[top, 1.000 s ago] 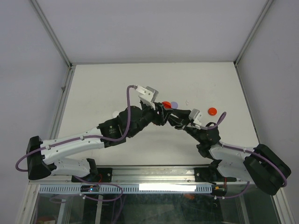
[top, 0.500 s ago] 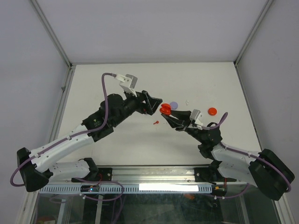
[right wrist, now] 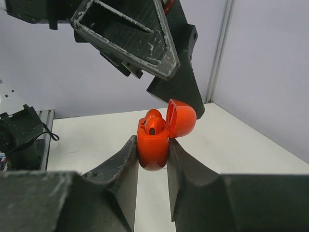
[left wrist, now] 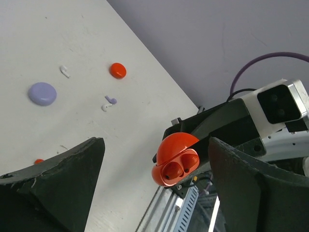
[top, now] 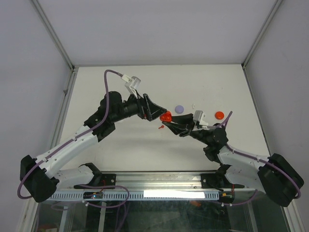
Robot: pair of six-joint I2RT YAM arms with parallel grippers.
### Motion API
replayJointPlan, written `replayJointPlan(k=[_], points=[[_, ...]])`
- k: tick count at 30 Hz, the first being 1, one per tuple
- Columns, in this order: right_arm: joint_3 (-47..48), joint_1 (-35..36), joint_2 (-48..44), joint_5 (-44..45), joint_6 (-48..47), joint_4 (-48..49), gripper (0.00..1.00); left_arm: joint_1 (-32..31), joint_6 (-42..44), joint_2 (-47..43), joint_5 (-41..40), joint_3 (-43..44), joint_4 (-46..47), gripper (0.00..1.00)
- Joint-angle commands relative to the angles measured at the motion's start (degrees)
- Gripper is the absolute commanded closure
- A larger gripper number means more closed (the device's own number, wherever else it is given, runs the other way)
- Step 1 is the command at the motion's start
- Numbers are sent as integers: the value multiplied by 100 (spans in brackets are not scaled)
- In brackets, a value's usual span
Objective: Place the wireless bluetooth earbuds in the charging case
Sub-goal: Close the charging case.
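My right gripper is shut on a red charging case and holds it above the table with its lid open. The right wrist view shows the case upright between the fingers. My left gripper is open and empty, its tips close beside the case. In the left wrist view the case shows two round sockets. A red earbud lies on the table below the case. A white earbud, a purple earbud and another white one lie further off.
A purple puck and a red puck lie on the white table right of the grippers; they also show in the left wrist view as the purple puck and red puck. Metal frame rails border the table.
The left gripper has drawn back to the left and opened. The right gripper has carried the red case slightly left, its lid now open. A red earbud now lies on the table.
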Motion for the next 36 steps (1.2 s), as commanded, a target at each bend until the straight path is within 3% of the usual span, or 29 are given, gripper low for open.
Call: replayJointPlan(k=[1,22,31,36], points=[[276,-37,122,-329,384,377,100,160,-437,123,1133,-130,774,11],[220,-483,675,-791,1346,972,100,259,-923,249,2483,-348,1825,27],[212,-525,618,-993,1389,409,100,397,-890,7,2479,-461,1944,28],[258,-575,471,-732,1432,-388,100,553,-470,-196,1729,-297,997,22]])
